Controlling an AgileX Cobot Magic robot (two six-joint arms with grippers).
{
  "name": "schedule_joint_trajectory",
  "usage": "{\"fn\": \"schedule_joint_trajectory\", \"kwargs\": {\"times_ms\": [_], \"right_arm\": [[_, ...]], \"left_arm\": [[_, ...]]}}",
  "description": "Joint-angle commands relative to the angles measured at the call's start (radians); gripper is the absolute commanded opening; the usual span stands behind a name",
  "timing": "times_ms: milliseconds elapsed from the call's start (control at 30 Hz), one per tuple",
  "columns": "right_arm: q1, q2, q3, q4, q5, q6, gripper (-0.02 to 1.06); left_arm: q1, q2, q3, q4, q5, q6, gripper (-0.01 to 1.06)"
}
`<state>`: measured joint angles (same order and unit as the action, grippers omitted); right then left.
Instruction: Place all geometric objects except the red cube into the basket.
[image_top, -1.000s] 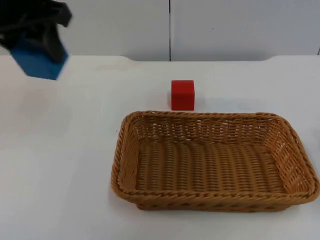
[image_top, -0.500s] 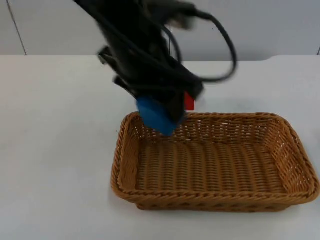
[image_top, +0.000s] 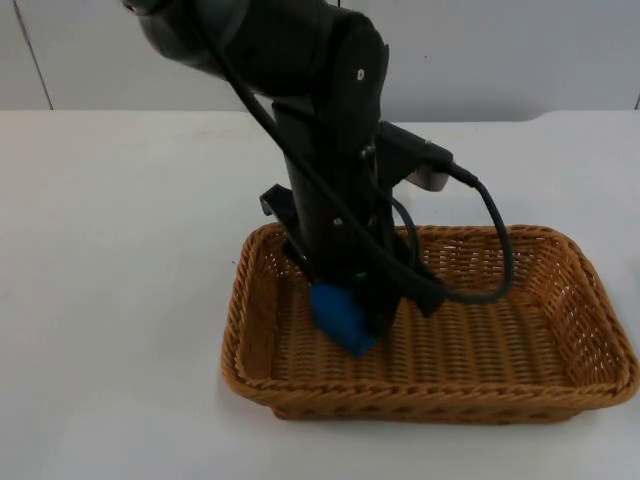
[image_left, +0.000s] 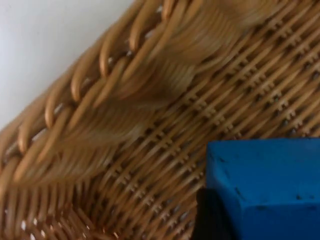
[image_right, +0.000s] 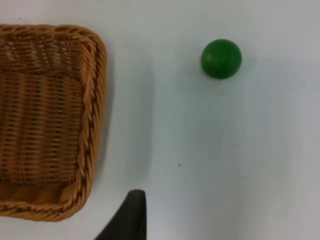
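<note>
left claw (image_top: 352, 322) clamped on blue block (image_top: 340, 318), low inside basket (image_top: 250, 300) near its left wall | block is best lowered to the weave, then released | right claw (image_right: 131, 220) waits over table (image_right: 210, 150), open | green ball (image_right: 221, 59) lies outside basket

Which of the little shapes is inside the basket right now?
The blue block, held by the left gripper low inside the wicker basket. The green ball lies on the white table outside it.

White table top (image_top: 120, 300), grey partition wall (image_top: 500, 50)
</note>
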<state>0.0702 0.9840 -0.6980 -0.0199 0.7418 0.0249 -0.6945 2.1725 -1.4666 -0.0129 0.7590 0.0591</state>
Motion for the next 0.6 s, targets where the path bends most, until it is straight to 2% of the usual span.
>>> {"fn": "schedule_joint_trajectory", "kwargs": {"times_ms": [0,67,133,167,333,367,467,567], "right_arm": [[-0.007,-0.002,-0.006,-0.001,-0.005,0.000,1.05],[-0.007,-0.002,-0.006,-0.001,-0.005,0.000,1.05],[-0.007,-0.002,-0.006,-0.001,-0.008,0.000,1.05],[-0.007,-0.002,-0.006,-0.001,-0.008,0.000,1.05],[-0.007,-0.002,-0.006,-0.004,-0.008,0.000,1.05],[-0.007,-0.002,-0.006,-0.004,-0.008,0.000,1.05],[-0.007,-0.002,-0.006,-0.004,-0.008,0.000,1.05],[-0.007,-0.002,-0.006,-0.004,-0.008,0.000,1.05]], "left_arm": [[-0.005,-0.005,-0.006,-0.005,-0.025,-0.011,0.01],[-0.005,-0.003,-0.006,-0.005,-0.025,-0.011,0.09],[-0.005,0.006,-0.006,-0.005,-0.025,-0.011,0.27],[-0.005,0.006,-0.006,-0.005,-0.025,-0.011,0.27],[-0.005,0.012,-0.006,-0.034,-0.021,-0.011,0.79],[-0.005,0.012,-0.006,-0.034,-0.021,-0.011,0.79],[-0.005,-0.004,-0.008,-0.058,-0.005,-0.011,0.95],[-0.005,-0.033,-0.030,-0.077,0.067,-0.011,1.00]]}}
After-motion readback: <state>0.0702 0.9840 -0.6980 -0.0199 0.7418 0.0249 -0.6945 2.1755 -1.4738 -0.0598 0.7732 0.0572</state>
